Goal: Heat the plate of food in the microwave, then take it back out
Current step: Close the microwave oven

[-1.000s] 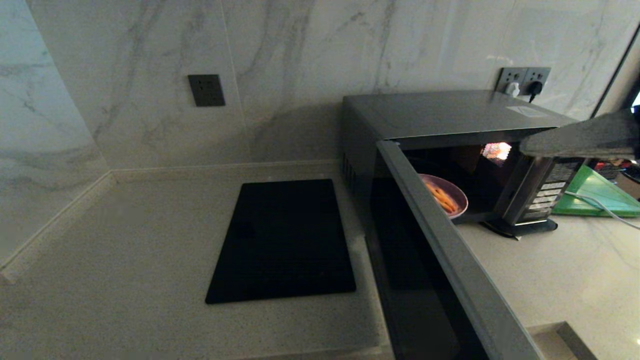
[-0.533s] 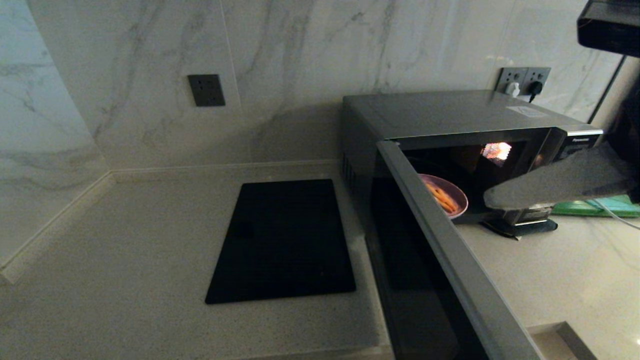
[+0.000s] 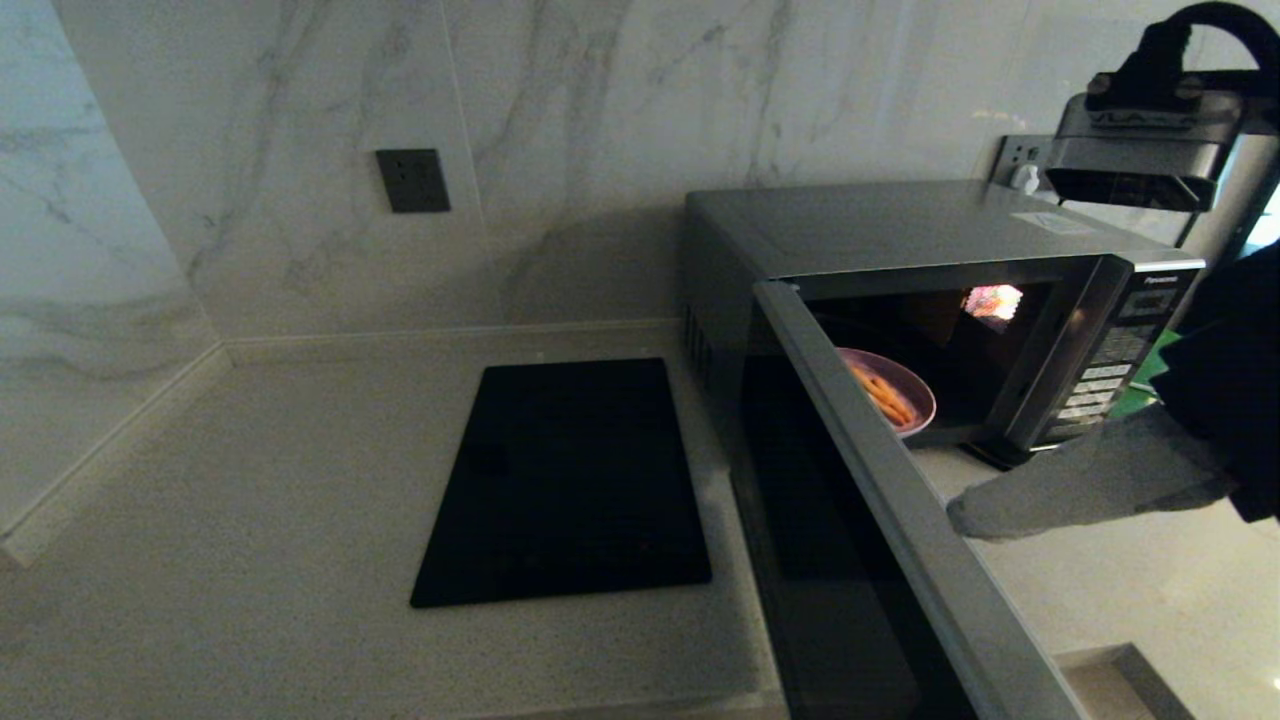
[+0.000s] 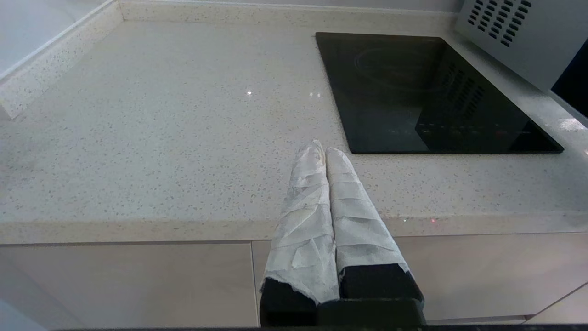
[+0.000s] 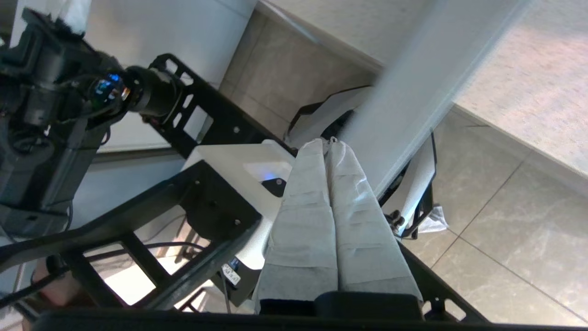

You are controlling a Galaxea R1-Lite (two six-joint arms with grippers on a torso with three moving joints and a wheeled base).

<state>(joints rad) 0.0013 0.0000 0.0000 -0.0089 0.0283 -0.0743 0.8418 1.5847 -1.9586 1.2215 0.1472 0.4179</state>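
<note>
Head view: your microwave (image 3: 900,240) stands at the far right of the surface (image 3: 250,480), door (image 3: 880,520) swung wide toward the near edge, cavity lamp lit. The plate of food (image 3: 893,390) sits inside, on the cavity floor just behind the door's inner edge, yellow-orange sticks visible on it. Plate is not yet grasped by anything.

Your right gripper (image 3: 955,518) hangs just right of the open door, near the microwave's front, cloth-wrapped fingers clenched together with nothing between them. Right wrist view confirms the fingers pressed flat against each other, with the door's pale edge close beside them. Judgement: positioned this way, it looks set either to push the door or to line up with the cavity; which one can't be told.

Your left gripper (image 4: 325,151) is parked low at the near edge of the surface, fingers clamped together and empty, well clear of the black cooktop (image 3: 570,480).
</note>
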